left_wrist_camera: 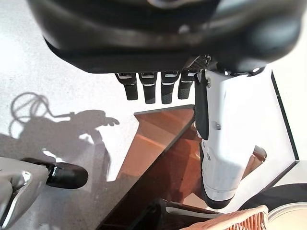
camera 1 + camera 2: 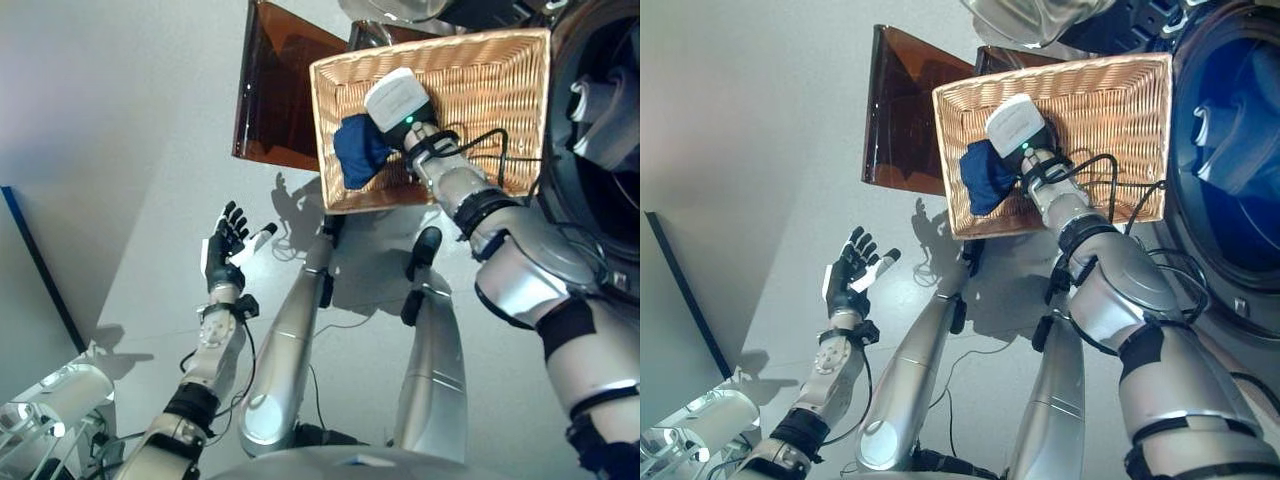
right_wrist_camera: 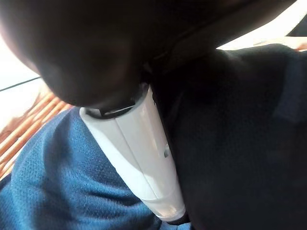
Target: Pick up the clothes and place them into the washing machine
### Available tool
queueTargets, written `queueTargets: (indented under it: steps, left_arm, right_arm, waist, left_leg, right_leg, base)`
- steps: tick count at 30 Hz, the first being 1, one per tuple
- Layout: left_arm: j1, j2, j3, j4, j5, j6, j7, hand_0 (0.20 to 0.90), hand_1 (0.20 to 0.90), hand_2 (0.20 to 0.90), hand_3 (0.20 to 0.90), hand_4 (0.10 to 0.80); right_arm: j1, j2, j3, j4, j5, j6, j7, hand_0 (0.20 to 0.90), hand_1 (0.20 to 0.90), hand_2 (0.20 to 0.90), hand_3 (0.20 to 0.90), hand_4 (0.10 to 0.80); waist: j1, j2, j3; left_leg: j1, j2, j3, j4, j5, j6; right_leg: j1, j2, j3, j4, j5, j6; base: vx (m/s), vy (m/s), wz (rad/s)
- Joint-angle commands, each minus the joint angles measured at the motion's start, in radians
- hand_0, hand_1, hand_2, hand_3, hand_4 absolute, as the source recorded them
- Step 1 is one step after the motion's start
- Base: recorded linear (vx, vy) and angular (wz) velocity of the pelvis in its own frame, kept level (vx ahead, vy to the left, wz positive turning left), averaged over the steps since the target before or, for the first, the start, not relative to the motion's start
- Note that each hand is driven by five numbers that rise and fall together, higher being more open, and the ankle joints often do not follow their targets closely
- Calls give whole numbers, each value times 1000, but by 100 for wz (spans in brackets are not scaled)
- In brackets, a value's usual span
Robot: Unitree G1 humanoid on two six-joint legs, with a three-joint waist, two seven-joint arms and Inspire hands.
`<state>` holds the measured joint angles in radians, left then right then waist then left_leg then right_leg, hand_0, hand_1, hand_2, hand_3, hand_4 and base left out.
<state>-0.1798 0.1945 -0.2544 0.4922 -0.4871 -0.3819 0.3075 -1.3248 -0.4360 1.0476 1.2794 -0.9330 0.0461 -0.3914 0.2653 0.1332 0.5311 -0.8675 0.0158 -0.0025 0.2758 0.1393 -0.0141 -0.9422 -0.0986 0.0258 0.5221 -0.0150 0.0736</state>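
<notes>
The shallow wicker basket (image 2: pixel 480 80) rests on the dark brown box (image 2: pixel 280 90) beside the washing machine, whose open drum (image 2: pixel 1230 150) shows at the right. A bunched blue cloth (image 2: pixel 358 150) lies at the basket's near left corner. My right hand (image 2: pixel 388 138) reaches into the basket and is on the cloth. In the right wrist view its white-covered thumb (image 3: pixel 144 158) presses into the blue cloth (image 3: pixel 57 191), with a dark mass beside it. My left hand (image 2: pixel 225 245) hangs open over the floor, away from the basket, fingers straight (image 1: pixel 148 88).
Grey floor (image 2: pixel 120 150) spreads to the left of the box. A dark panel edge (image 2: pixel 40 270) runs along the far left. The brown box (image 1: pixel 163 158) and a corner of the basket (image 1: pixel 240 220) show past my left hand.
</notes>
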Motion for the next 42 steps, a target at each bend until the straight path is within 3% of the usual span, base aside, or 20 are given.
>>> queueTargets:
  steps: [1,6,7,13,22,31,42]
  left_arm:
    - [40,58,-5,-49,6,-64,23,900,900,900,900,800]
    - [31,53,-3,-15,5,-57,33,900,900,900,900,800]
    - [30,47,-2,12,6,-55,43,900,900,900,900,800]
    - [16,28,-7,67,-10,-52,48,900,900,900,900,800]
    - [35,3,-22,107,-23,-28,24,900,900,900,900,800]
    - [101,10,-17,67,-36,-22,-26,900,900,900,900,800]
    - [110,-1,-57,50,-62,-13,-63,900,900,900,900,800]
  right_arm:
    - [-51,-58,-71,-68,90,35,-70,200,200,200,200,300]
    - [-32,-67,-156,-162,191,16,-107,200,200,200,200,300]
    - [3,-65,-226,-215,272,-1,-133,200,200,200,200,300]
    - [103,-45,-398,-310,503,-65,-179,200,200,200,200,300]
    - [336,62,-732,-413,1143,-272,-171,200,200,200,200,300]
    - [419,55,-888,-425,1492,-387,-93,200,200,200,200,300]
    - [393,26,-1034,-344,1803,-481,-53,200,200,200,200,300]
  waist:
    - [-19,64,-11]
    - [-32,55,-11]
    - [-45,50,-11]
    - [-67,45,-11]
    - [-111,63,-11]
    - [-122,100,-36]
    - [-131,151,-42]
  left_leg:
    - [-16,1,49,-96,64,-53]
    - [17,6,62,-101,60,-49]
    - [46,3,69,-108,55,-47]
    - [112,5,89,-124,47,-40]
    - [230,-1,122,-129,12,-23]
    - [254,-4,147,-110,-13,-16]
    - [242,-3,165,-115,-7,-19]
  right_leg:
    - [62,10,54,65,-101,-37]
    - [90,16,70,47,-90,-34]
    - [119,14,77,37,-91,-32]
    - [183,16,97,-2,-80,-28]
    - [310,8,136,-78,-66,-12]
    - [328,4,164,-88,-76,-12]
    - [308,9,187,-86,-80,-18]
  base:
    - [0,0,0]
    - [24,20,-8]
    - [17,24,-20]
    - [34,34,-17]
    - [42,43,-17]
    - [29,13,-14]
    - [4,0,-3]
